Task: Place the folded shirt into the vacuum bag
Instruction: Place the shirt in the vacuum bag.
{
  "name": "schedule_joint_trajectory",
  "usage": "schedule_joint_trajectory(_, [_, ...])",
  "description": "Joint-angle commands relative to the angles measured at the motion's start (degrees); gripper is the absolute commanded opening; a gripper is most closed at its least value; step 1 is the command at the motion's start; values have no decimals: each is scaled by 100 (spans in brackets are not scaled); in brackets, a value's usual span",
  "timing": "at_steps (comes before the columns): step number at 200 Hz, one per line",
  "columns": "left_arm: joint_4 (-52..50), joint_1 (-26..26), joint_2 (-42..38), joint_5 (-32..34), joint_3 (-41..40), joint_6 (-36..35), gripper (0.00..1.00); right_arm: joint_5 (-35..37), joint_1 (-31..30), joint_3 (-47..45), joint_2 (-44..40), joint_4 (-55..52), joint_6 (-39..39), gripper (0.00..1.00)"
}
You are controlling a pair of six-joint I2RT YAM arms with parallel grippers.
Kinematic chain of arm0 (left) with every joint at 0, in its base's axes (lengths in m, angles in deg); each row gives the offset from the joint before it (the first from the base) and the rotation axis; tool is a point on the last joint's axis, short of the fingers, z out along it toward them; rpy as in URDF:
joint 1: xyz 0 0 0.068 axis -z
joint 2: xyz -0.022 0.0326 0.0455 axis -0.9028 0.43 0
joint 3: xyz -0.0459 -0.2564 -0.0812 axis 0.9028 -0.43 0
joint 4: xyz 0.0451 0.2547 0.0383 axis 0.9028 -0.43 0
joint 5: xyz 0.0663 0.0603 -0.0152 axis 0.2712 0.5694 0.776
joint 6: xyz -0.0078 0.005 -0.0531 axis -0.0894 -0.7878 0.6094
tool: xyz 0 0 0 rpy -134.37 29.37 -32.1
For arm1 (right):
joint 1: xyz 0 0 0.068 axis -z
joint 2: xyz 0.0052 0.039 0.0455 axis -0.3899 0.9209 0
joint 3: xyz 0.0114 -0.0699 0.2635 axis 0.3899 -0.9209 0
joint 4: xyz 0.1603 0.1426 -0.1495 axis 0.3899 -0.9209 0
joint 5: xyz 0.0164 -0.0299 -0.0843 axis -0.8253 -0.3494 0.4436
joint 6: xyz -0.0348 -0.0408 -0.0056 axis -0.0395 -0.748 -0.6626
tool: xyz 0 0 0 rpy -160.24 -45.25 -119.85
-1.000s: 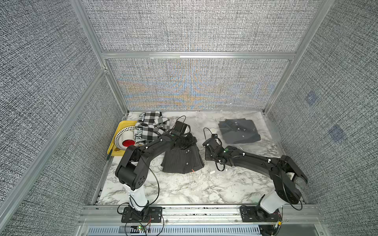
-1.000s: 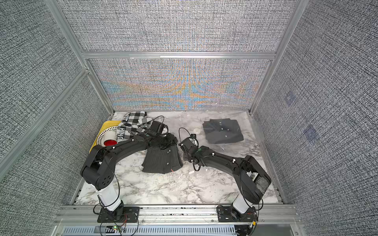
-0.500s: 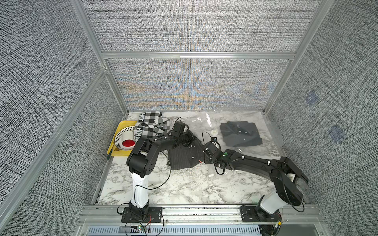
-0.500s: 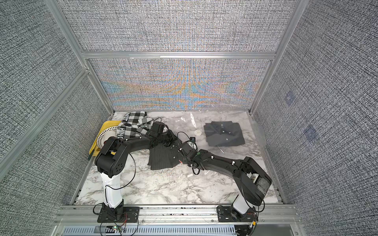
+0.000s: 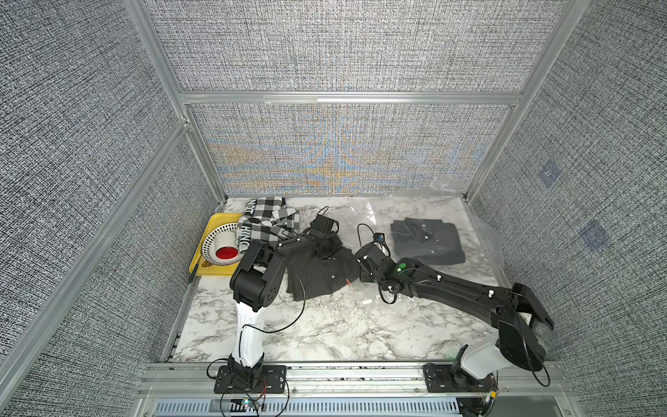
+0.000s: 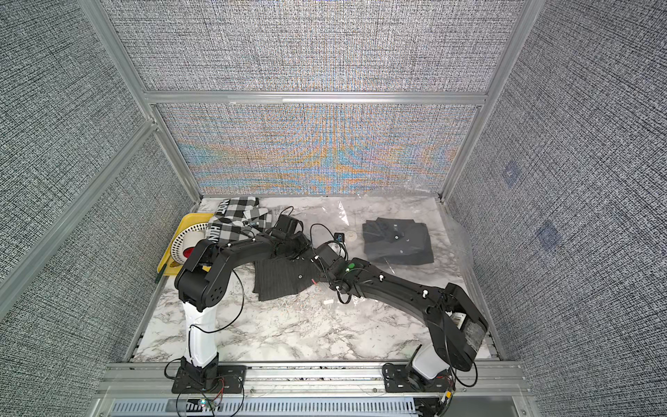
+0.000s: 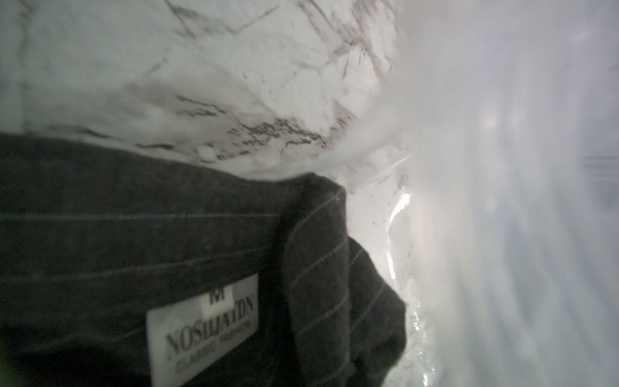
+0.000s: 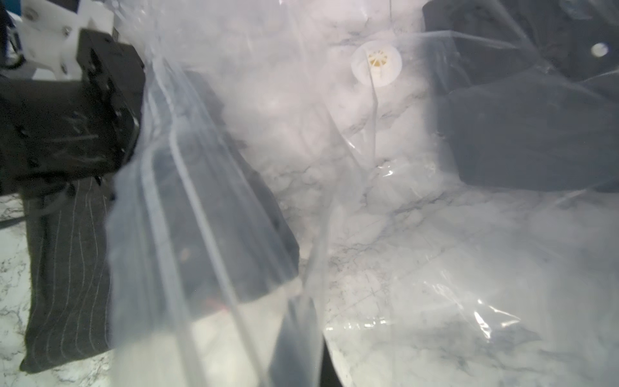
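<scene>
grey woven walls, marble tabletop

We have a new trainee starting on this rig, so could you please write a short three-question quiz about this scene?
1. Which shirt does the left pincer grip? A the pinstriped shirt, B the checked shirt, C the plain dark shirt.
2. Which round white part of the vacuum bag shows in the right wrist view?
3. True or false: the checked shirt lies inside the bag.
Key: 1 A; 2 the valve; 3 false.
</scene>
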Motion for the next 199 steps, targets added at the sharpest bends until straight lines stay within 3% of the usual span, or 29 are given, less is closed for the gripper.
schedule_joint_trajectory(1, [-679, 44, 69, 709, 52, -454, 0, 443, -14, 144, -69, -402, -56, 0])
schedule_joint_trajectory(91, [-1296, 103, -125, 1221, 250, -893, 0, 858, -523, -37, -16, -460, 221, 0])
schedule_joint_trajectory(141, [-754, 93, -831, -166, -69, -676, 0, 615, -450, -75, 105, -267, 217, 0])
schedule_joint_trajectory(199, [-313, 47, -1700, -935, -524, -231, 0, 5, -114, -179, 41, 121, 83, 0])
